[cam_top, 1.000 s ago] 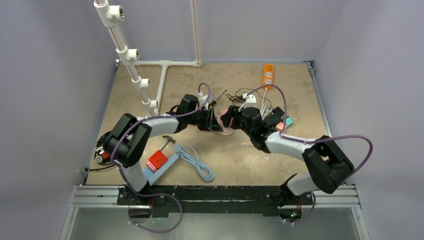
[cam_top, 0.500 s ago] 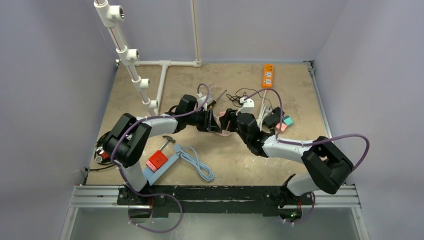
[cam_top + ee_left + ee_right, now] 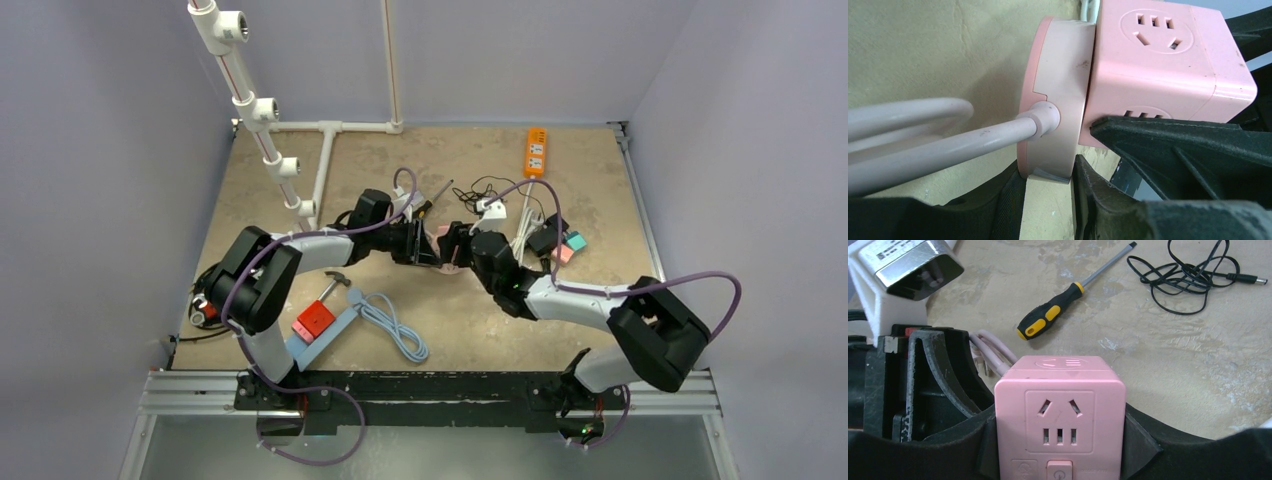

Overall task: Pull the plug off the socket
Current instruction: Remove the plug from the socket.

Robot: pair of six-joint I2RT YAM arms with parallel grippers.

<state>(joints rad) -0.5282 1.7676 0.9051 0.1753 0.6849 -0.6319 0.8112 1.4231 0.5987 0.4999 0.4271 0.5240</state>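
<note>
The pink cube socket point(image 3: 1060, 415) is clamped between my right gripper's point(image 3: 1060, 442) two black fingers, its outlet face toward the right wrist camera. The round pink plug point(image 3: 1055, 100) sits against the cube's point(image 3: 1158, 55) side, with its pale cable point(image 3: 938, 145) running off to the left. My left gripper point(image 3: 1048, 175) is shut on the plug's disc, one finger on each flat face. In the top view both grippers, left point(image 3: 424, 245) and right point(image 3: 455, 243), meet at mid-table around the pink socket point(image 3: 446, 252).
A black-and-yellow screwdriver point(image 3: 1058, 310) and a coiled black lead point(image 3: 1193, 275) lie just beyond the socket. An orange power strip point(image 3: 537, 150) lies at the back right and a black adapter at the right. A hammer point(image 3: 335, 283), a red block point(image 3: 315, 320) and a blue cable point(image 3: 395, 325) lie at the front left. White pipes point(image 3: 270, 150) stand at the back left.
My right arm has shifted left, its wrist closing in on the left gripper. The left arm has hardly moved. The plug still sits against the socket.
</note>
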